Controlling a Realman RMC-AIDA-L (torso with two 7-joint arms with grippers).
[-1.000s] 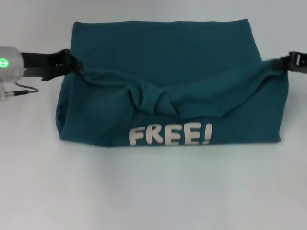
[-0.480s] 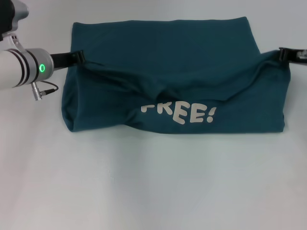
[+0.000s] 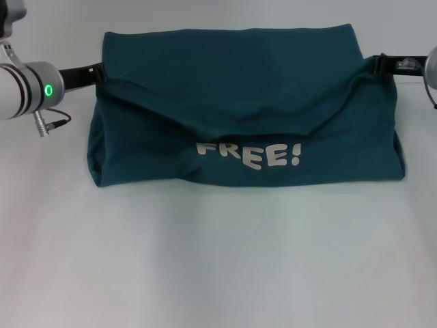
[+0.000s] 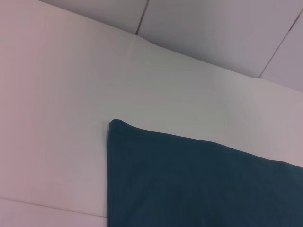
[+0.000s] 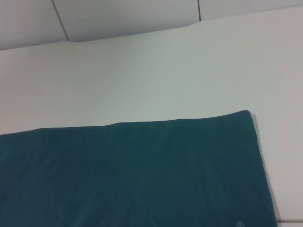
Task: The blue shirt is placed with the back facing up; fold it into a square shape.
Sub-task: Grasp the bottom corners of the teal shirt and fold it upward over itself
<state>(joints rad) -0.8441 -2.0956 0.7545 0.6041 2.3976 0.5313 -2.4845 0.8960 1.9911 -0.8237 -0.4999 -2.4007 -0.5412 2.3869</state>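
The blue shirt lies across the white table, partly folded over itself, with a white "FREE!" print showing on the raised front layer. My left gripper is shut on that layer's left corner. At the right corner, my right gripper is shut on it too. Both hold it just above the shirt's back part, and the held edge sags in the middle. A flat corner of the shirt shows in the left wrist view. The right wrist view shows another flat corner of the shirt.
The white table stretches in front of the shirt and on both sides. Tiled wall panels rise behind the table's far edge.
Both grippers have carried the lifted layer farther toward the back of the table. The fold's front edge and the print have drawn back with it, and the bunched wrinkles in the middle have smoothed out.
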